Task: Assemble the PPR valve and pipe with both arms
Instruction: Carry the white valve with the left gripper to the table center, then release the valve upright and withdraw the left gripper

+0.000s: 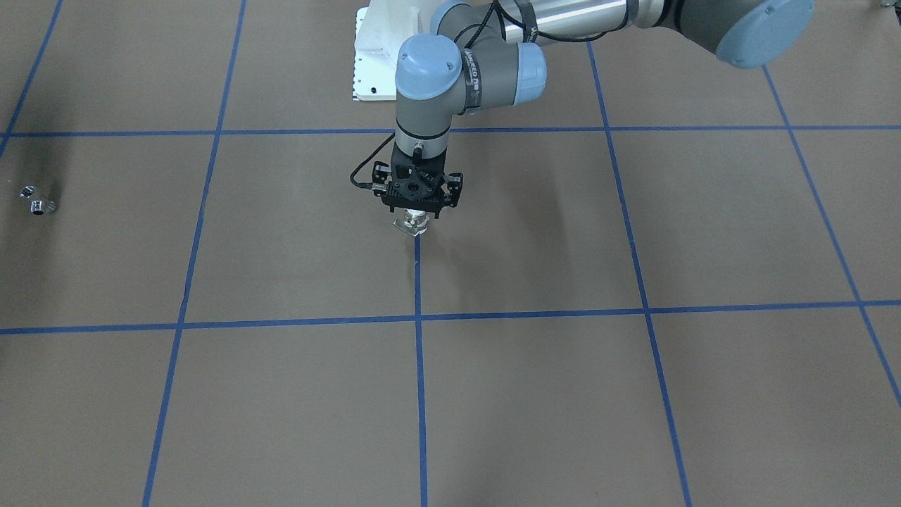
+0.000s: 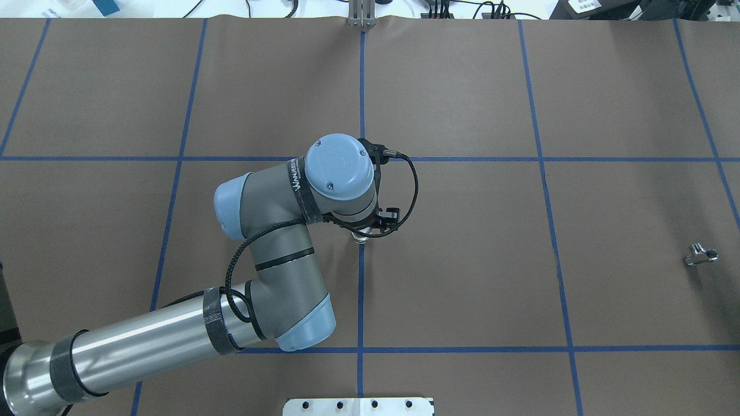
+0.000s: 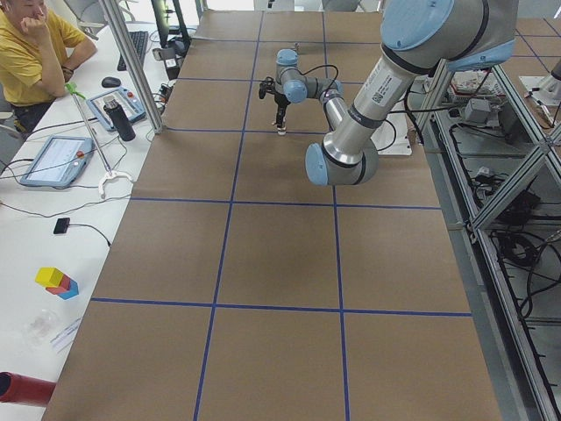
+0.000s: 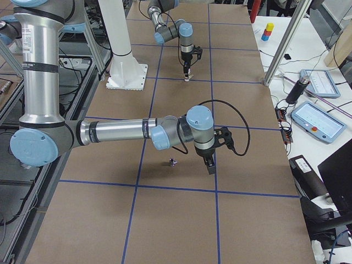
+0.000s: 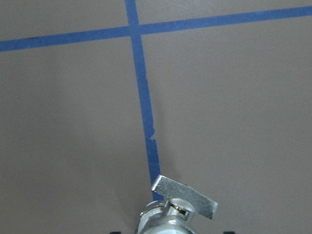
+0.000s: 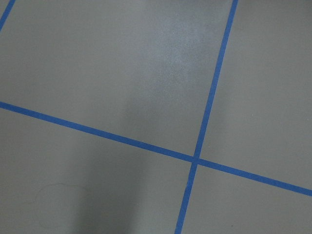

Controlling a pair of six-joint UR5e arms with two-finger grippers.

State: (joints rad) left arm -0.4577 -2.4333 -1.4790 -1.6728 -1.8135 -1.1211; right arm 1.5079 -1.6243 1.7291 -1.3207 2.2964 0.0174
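One PPR valve under left tool

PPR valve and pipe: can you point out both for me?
PPR valve (image 1: 412, 224): exterior front-facing view, on its metallic grey middle.
pipe (image 2: 700, 254): overhead exterior view, on the middle of its silver body.

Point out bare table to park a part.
Free: the middle-row squares between the centre tape line and the pipe on the robot's right, plus the far row. Crowded: the centre, where the left gripper is open over the PPR valve, and the squares under the left arm.
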